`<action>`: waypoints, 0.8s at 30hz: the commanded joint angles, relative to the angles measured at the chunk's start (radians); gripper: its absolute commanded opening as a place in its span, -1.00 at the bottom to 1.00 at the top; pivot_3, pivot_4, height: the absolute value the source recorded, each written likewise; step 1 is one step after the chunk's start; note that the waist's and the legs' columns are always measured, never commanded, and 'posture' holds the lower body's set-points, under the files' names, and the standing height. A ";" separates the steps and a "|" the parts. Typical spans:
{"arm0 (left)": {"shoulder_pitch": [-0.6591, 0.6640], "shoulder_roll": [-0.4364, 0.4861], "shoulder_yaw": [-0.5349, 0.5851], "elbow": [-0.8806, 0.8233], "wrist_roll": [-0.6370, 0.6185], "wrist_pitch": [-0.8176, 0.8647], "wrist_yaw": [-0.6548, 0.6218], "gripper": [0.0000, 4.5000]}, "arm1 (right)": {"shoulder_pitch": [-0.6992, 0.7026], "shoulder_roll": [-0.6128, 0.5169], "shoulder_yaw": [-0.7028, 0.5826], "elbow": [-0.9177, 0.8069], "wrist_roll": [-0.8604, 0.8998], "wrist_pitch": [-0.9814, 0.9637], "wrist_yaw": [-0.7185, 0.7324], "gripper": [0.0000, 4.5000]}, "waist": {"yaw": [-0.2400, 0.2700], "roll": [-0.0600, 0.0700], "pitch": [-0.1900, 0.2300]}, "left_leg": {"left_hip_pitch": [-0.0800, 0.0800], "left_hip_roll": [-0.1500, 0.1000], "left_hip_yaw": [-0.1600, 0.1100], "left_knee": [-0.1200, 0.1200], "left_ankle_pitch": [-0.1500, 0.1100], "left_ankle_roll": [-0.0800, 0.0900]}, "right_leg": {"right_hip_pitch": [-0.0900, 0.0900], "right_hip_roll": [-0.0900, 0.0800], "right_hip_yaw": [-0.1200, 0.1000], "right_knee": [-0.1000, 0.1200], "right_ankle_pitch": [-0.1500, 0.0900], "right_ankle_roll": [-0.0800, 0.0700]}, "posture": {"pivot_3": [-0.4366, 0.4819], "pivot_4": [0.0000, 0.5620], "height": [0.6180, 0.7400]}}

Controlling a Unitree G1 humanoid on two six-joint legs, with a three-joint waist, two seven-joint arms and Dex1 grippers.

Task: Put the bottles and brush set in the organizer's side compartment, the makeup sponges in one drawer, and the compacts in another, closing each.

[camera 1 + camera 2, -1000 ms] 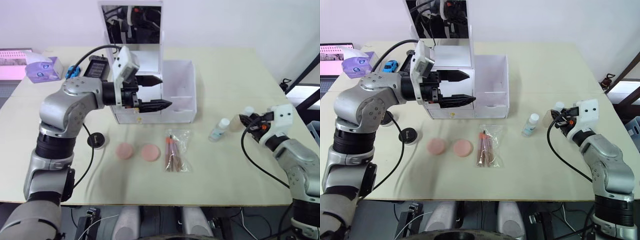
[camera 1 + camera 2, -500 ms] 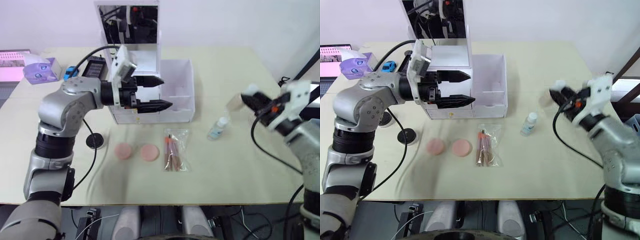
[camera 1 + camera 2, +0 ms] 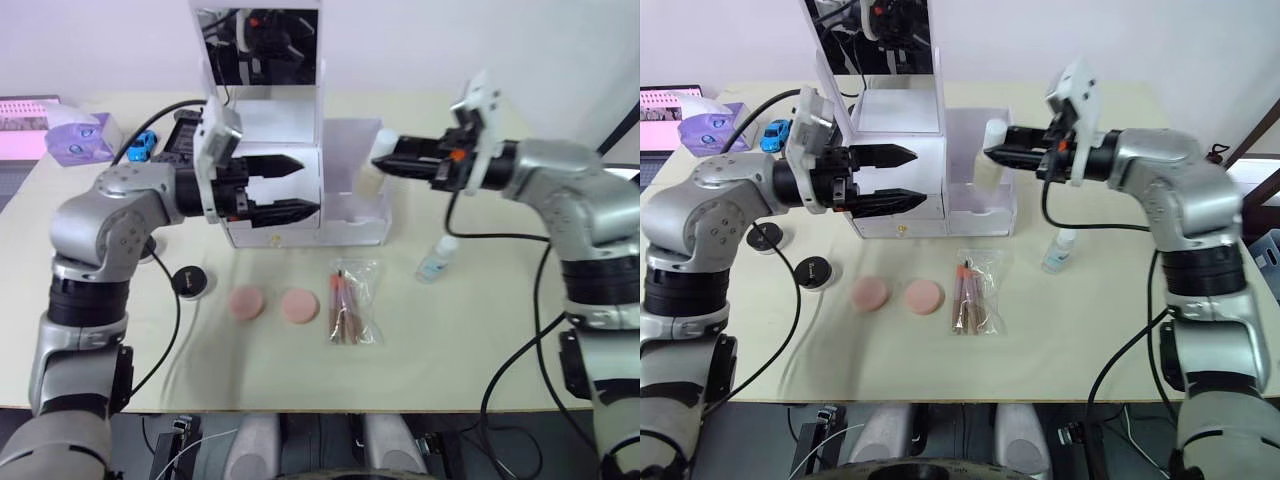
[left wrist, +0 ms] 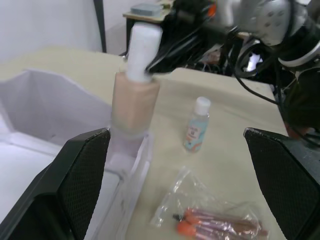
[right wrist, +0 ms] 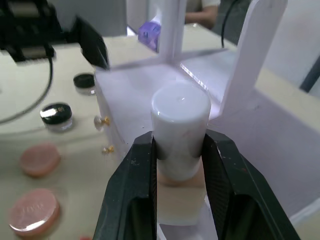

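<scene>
Table: pale cream tabletop (image 3: 480, 330) against a white wall, with a purple tissue box (image 3: 82, 139) at its far left corner.
Organizer: white box (image 3: 290, 215) with its mirror lid upright; the side bin (image 3: 980, 165) is open-topped.
Beige bottle: slim, white-capped (image 5: 179, 131), upright over the side bin, base at its rim.
Right gripper: (image 5: 177, 167) clamped on the bottle's cap.
Left gripper: (image 3: 290, 188) fingers spread apart, in front of the drawers.
Clear bottle: teal label (image 3: 437, 258), standing right of the organizer.
Brush bag: (image 3: 348, 302) flat in front of the organizer.
Pink puffs: (image 3: 272, 303) side by side, left of the bag.
Black compacts: one (image 3: 813, 271) near the puffs, another (image 3: 765, 237) further left.

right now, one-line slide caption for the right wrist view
Right end effector grips the beige bottle by its cap above the organizer.
</scene>
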 commanded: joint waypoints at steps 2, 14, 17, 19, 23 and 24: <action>0.013 0.025 0.023 -0.056 -0.009 0.008 0.021 1.00 | -0.079 0.039 0.012 0.143 -0.084 -0.135 0.089 -0.66 | 0.000 0.000 0.001 | 0.000 0.000 0.000 0.000 0.000 0.000 | 0.000 0.000 0.000 0.000 0.000 0.000 | -0.05 -0.47 1.00; 0.039 0.046 0.013 -0.097 -0.001 0.018 0.056 1.00 | -0.117 0.068 0.017 0.401 -0.248 -0.314 0.157 -0.66 | -0.002 0.000 0.001 | 0.000 0.000 0.000 0.000 0.000 0.000 | 0.000 0.000 0.000 0.001 0.000 0.000 | -0.05 -0.47 1.00; 0.032 0.040 0.001 -0.094 0.003 0.012 0.056 1.00 | -0.116 0.070 0.019 0.431 -0.275 -0.339 0.161 -0.66 | -0.001 0.000 0.001 | 0.000 0.000 0.000 0.000 0.000 0.000 | 0.000 0.000 0.000 0.001 0.000 0.000 | -0.05 -0.47 1.00; 0.026 0.035 -0.005 -0.092 0.002 0.010 0.055 1.00 | -0.116 0.074 0.016 0.443 -0.280 -0.346 0.167 -0.66 | 0.000 0.000 0.001 | 0.000 0.000 0.000 0.001 0.000 -0.001 | 0.000 0.000 0.000 0.001 0.000 0.000 | -0.05 -0.47 1.00; 0.016 0.032 -0.010 -0.081 0.004 0.004 0.050 1.00 | -0.117 0.074 0.005 0.438 -0.275 -0.330 0.181 -0.66 | 0.001 0.000 0.001 | 0.000 0.000 0.000 0.001 0.001 -0.002 | 0.000 0.000 0.000 0.001 0.001 0.000 | -0.05 -0.47 1.00; 0.014 0.033 -0.012 -0.077 0.006 0.002 0.048 1.00 | -0.116 0.070 0.000 0.429 -0.271 -0.323 0.182 -0.20 | 0.001 0.000 0.001 | 0.000 0.000 0.000 0.001 0.001 -0.002 | 0.000 0.000 0.000 0.001 0.001 0.000 | -0.05 -0.47 1.00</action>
